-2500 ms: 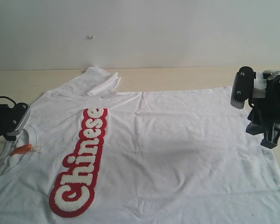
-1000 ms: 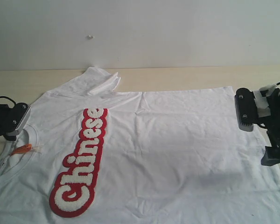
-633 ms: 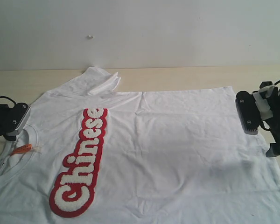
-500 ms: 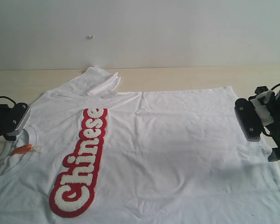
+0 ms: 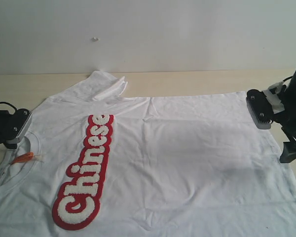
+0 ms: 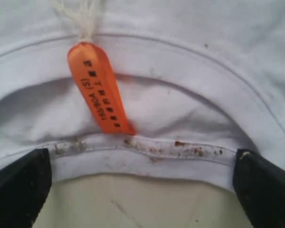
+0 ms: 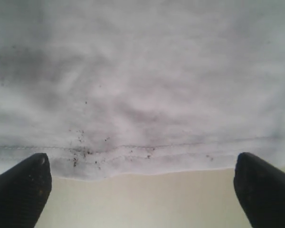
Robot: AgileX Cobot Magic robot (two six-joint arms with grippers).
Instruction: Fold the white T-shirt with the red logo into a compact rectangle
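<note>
Straddling the bottom hem point(image 7: 133, 152) of the white T-shirt point(image 5: 187, 148), the right gripper point(image 7: 142, 194) stands with its fingers point(image 7: 23, 190) spread wide. Nothing sits between them but the stitched edge and a strip of bare table point(image 7: 156, 204). Over the last couple of seconds it has come down from above the cloth and swung out to this edge, so the hem now lies just ahead of the fingertips. The left gripper point(image 6: 142, 194) has not moved. Its fingers are equally spread either side of the ribbed collar point(image 6: 152, 154), with the orange neck tag point(image 6: 99, 90) just beyond them. The shirt lies flat and face up, the red logo point(image 5: 86, 173) well apart from both sets of fingers. By this showing, both arms are lined up at opposite ends and no fold has begun. Closing on collar and hem looks like the next step.
</note>
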